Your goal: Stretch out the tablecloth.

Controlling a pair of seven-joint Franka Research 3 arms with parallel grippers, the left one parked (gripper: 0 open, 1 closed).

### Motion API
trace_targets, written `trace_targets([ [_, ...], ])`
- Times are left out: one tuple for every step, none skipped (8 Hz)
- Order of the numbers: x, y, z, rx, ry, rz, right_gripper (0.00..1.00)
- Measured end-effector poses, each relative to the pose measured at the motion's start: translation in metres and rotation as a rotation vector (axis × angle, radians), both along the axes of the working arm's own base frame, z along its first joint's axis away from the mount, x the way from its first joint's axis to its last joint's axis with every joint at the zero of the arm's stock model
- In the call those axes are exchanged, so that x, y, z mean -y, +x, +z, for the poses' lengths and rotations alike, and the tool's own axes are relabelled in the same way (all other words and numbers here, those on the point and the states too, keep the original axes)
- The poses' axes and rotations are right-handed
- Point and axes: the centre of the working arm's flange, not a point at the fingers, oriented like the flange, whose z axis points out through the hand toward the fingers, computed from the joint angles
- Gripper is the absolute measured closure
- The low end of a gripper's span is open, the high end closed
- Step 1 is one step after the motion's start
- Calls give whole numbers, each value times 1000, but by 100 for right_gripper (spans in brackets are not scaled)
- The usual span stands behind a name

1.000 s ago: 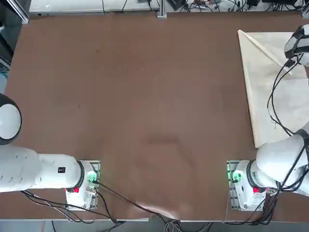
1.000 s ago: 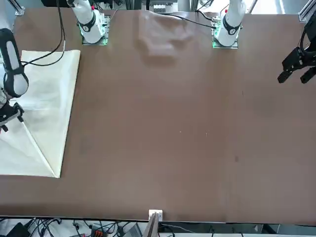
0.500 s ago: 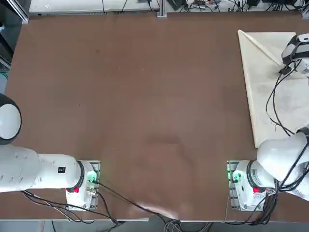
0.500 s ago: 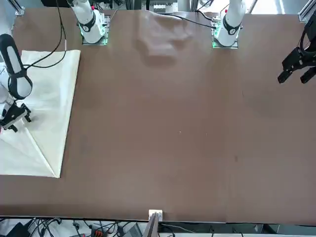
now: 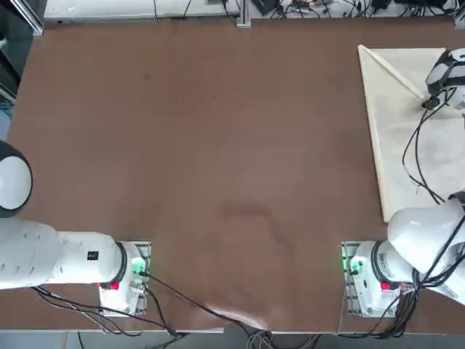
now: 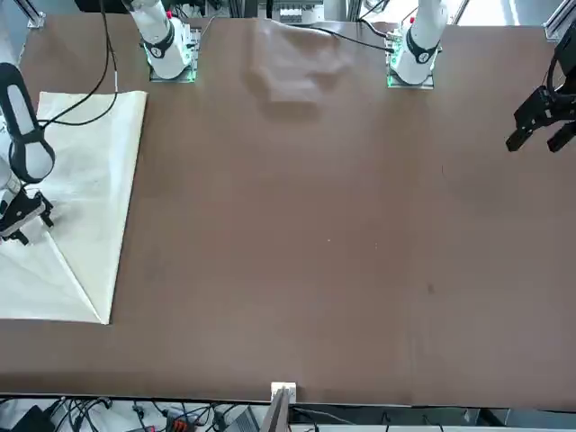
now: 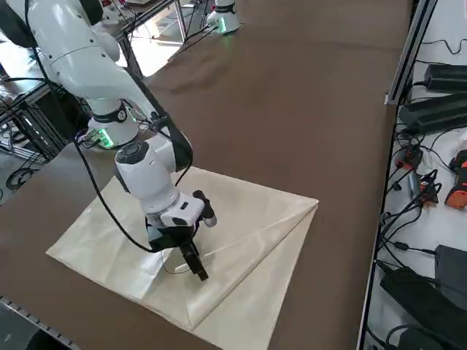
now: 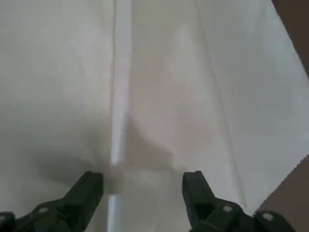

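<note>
While the broad brown tabletop (image 5: 218,145) lies mostly bare, the folded cream-beige thin fabric tablecloth (image 5: 407,131) sits at its right edge. The right gripper (image 7: 191,264) hangs just over the diagonal fold, fingers (image 8: 195,186) spread, holding nothing. Judged light, limp, slippery: pinch the folded-over layer's edge near a corner.

Even bright light; wrist view soft, shadowed near fingers.

R arm (image 5: 425,240) reaches over folded tablecloth (image 5: 407,153) at table (image 5: 218,145) far-right edge.
</note>
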Motion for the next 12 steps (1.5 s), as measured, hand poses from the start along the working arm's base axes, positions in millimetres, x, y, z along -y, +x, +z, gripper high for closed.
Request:
trace_targets([
  [1,1,1,2,-2,2,0],
  [1,2,2,5,-4,3,0],
  [2,4,1,6,-5,4,1],
  [3,5,0,7,-5,5,4],
  [3,6,-3,6,-3,5,7],
  [3,6,-5,4,-2,6,14],
  [4,7,-4,5,-3,6,35],
  [4,7,-3,8,-5,6,47],
  [4,8,-3,8,-5,8,54],
  [4,8,-3,8,-5,9,75],
  [3,8,-3,8,-4,9,85],
  [3,8,-3,8,-5,9,92],
])
